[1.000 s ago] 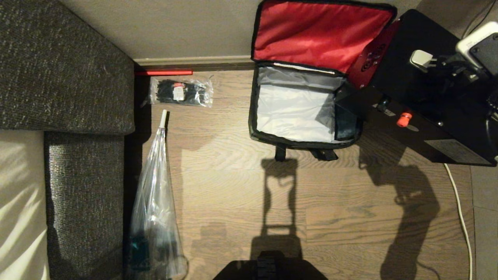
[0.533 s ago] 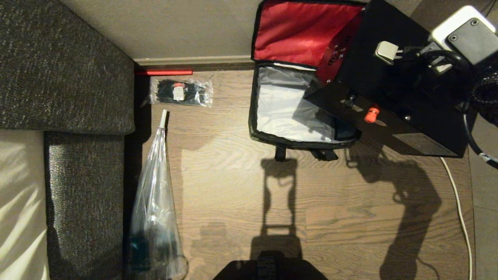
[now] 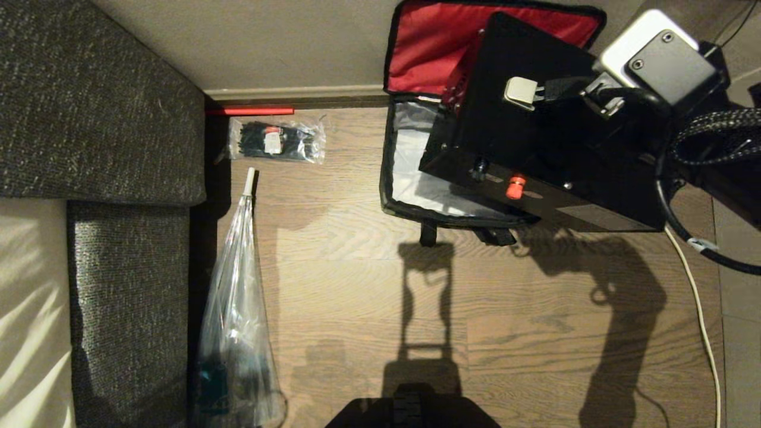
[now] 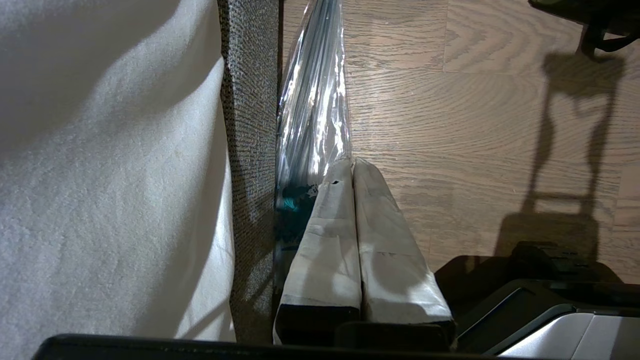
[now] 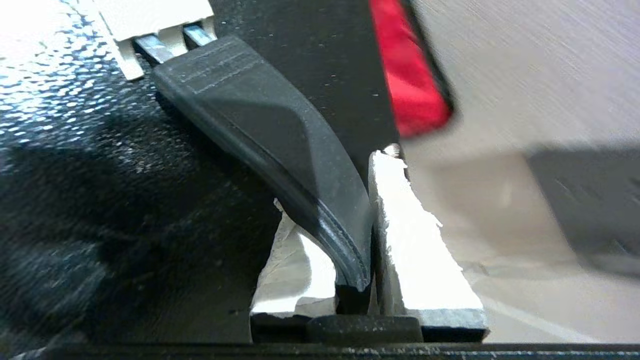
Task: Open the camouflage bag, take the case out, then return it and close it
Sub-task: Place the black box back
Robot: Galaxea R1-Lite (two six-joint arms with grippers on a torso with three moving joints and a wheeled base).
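Here, one case [image 3: 535,148] pinched by its handle [image 5: 280,150] in right gripper [image 5: 367,220]; one camouflage bag [image 3: 416,160] open below; left gripper [image 4: 352,172] pressed together; no legible writing.

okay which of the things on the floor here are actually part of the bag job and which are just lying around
Part of the job:
bag, open, red lid up
case, held by its handle in the right gripper, over the bag

Just lying about:
cable ties
clear plastic umbrella, folded
red stick by the wall
white cable
sofa
left gripper, parked, shut

Wood-plank floor [image 3: 357,309] under warm slanting light, dark tweed sofa [image 3: 101,119] — pale cushion [image 3: 30,309], beige wall [image 3: 285,41]
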